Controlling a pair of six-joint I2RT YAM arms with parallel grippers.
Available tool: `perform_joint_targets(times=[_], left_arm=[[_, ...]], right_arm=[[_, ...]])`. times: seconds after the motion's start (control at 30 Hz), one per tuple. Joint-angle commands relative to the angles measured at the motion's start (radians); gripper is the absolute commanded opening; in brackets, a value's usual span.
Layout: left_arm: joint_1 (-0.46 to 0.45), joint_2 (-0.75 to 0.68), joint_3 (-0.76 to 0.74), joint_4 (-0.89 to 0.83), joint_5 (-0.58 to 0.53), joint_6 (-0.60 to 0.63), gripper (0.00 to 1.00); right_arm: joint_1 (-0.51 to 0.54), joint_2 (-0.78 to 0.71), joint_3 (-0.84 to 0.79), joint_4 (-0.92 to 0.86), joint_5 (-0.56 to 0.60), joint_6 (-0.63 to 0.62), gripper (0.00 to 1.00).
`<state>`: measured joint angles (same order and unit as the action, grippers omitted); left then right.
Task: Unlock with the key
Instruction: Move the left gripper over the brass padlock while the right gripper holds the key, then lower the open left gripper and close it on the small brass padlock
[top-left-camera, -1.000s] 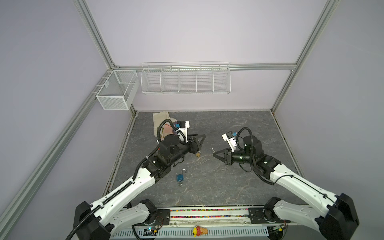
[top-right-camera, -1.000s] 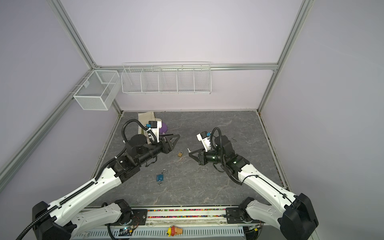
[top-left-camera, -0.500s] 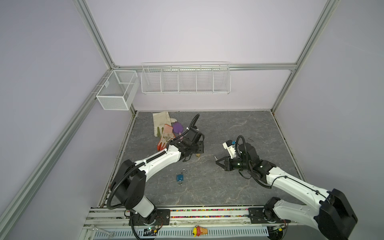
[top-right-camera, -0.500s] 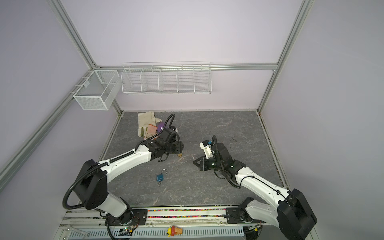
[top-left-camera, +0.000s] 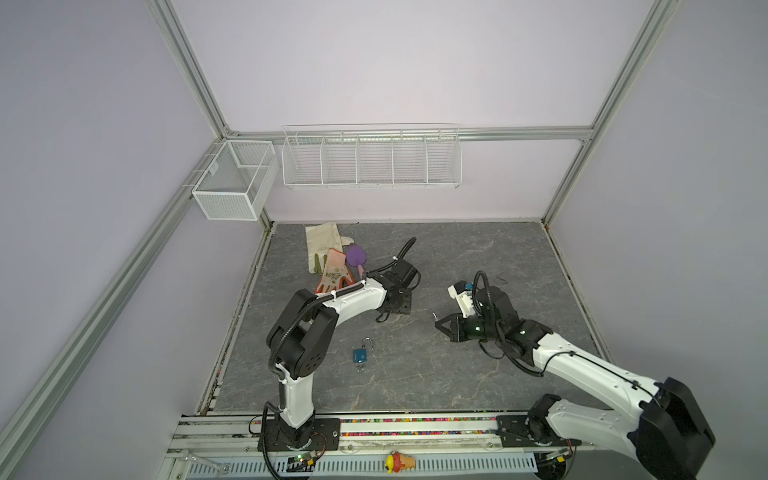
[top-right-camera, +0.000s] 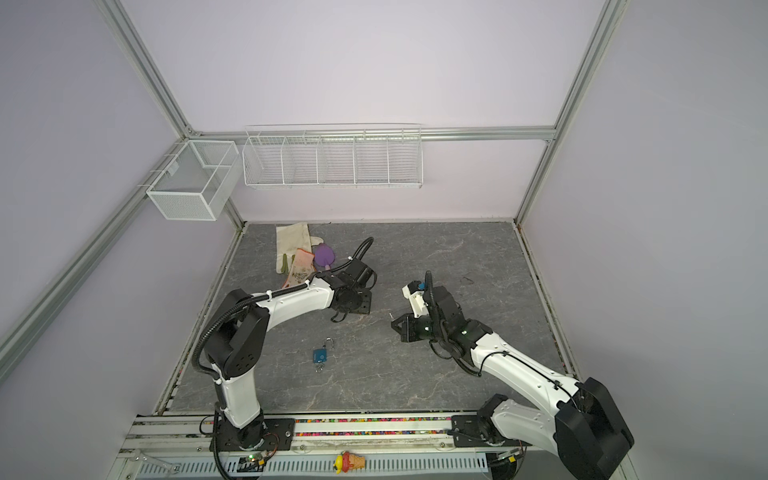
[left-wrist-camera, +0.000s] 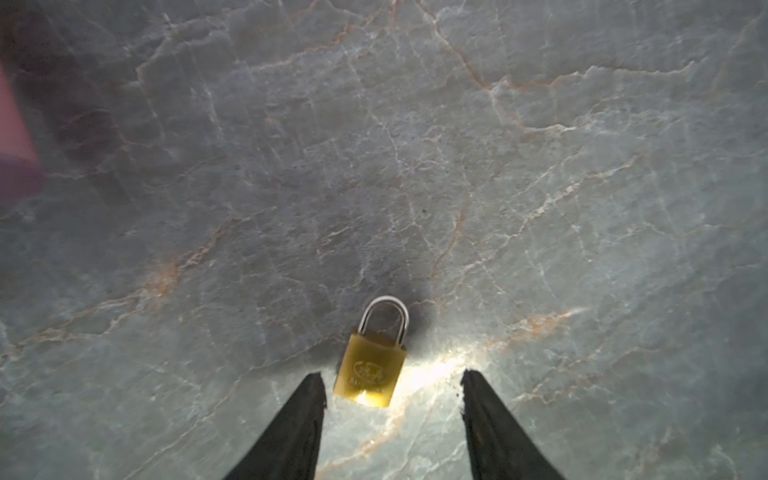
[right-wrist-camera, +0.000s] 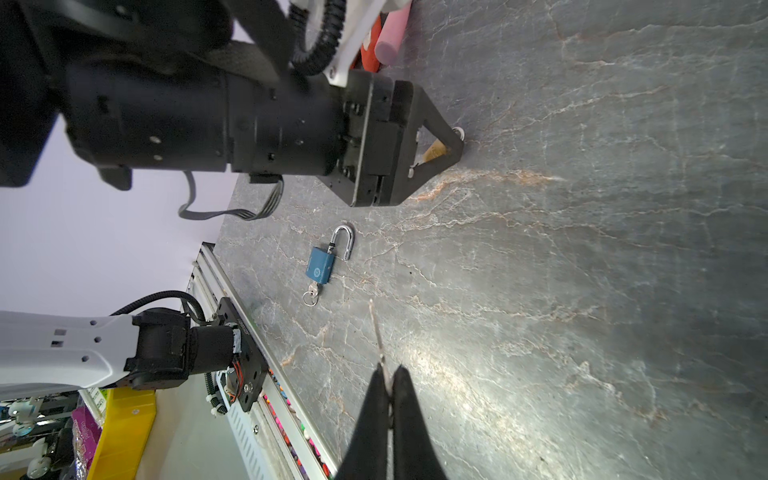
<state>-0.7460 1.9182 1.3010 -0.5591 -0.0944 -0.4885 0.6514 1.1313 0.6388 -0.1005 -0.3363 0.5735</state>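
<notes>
In both top views your left gripper has dropped from its raised pose to just above the worktop, while the right gripper has eased back. In the left wrist view the fingers stand spread on either side of the brass padlock, which lies flat and untouched with its shackle shut. In the right wrist view the fingers are pinching the key, well apart from the brass padlock. By my judgement, the grasp on the lock comes next.

Left arm and right arm: white shells, black joint housings. Ribbed black cable conduit runs along each (white zip-ties). Fingers matte black, tapered.
</notes>
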Motion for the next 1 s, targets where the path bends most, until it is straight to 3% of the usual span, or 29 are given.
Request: perform_joint_targets(times=[0.0, 0.3, 0.8, 0.97], left_arm=[[0.002, 0.021, 0.026, -0.031, -0.012, 0.010, 0.54], [-0.025, 0.059, 0.038, -0.045, -0.069, -0.044, 0.47], [-0.048, 0.156, 0.159, -0.207, -0.174, -0.144, 0.43], [-0.051, 0.164, 0.161, -0.214, -0.131, -0.167, 0.42]], right_arm=[[0.005, 0.002, 0.020, -0.009, 0.012, -0.028, 0.06], [0.005, 0.016, 0.043, -0.032, 0.017, -0.061, 0.06], [0.006, -0.022, 0.016, -0.031, 0.020, -0.078, 0.06], [0.004, -0.022, 0.022, -0.045, 0.022, -0.087, 0.06]])
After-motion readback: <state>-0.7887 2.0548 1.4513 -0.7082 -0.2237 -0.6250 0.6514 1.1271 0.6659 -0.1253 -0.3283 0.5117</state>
